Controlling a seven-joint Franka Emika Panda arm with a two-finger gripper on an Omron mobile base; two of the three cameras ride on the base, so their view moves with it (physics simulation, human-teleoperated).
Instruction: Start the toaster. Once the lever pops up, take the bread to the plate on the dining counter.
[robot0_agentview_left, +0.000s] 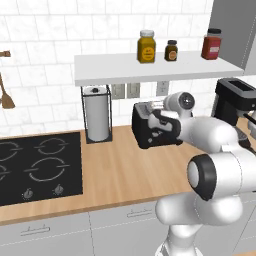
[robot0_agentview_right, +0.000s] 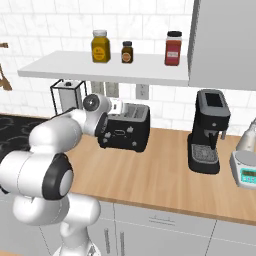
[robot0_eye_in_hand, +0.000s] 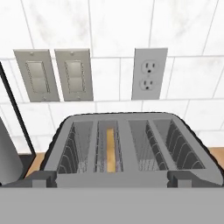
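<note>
- Toaster (robot0_agentview_right: 125, 131), black and boxy with rounded edges, is seen on the wooden worktop (robot0_agentview_right: 165, 175) against the white tiled wall, between the paper-towel holder (robot0_agentview_left: 96, 114) and the taller black coffee machine (robot0_agentview_right: 207, 132).
- Bread (robot0_eye_in_hand: 111, 149) is seen edge-on as a thin tan slice standing down inside one of the left-hand slots, framed by grey wire guides.
- The gripper (robot0_eye_in_hand: 112, 178) is held just above the front edge of the toaster; its two dark fingertips (robot0_eye_in_hand: 41, 178) are spread wide apart, one near each end of the toaster, and nothing is held between them.
- Whether the fingertips touch the toaster's casing cannot be told.
- Two grey switch plates (robot0_eye_in_hand: 53, 74) and a white socket (robot0_eye_in_hand: 149, 73) are set in the tiles behind the toaster.
- Three jars (robot0_agentview_right: 100, 46) are lined up on the white shelf (robot0_agentview_right: 107, 67) above.
- A black glass hob (robot0_agentview_left: 37, 165) is inset in the worktop, well apart from the toaster.
</note>
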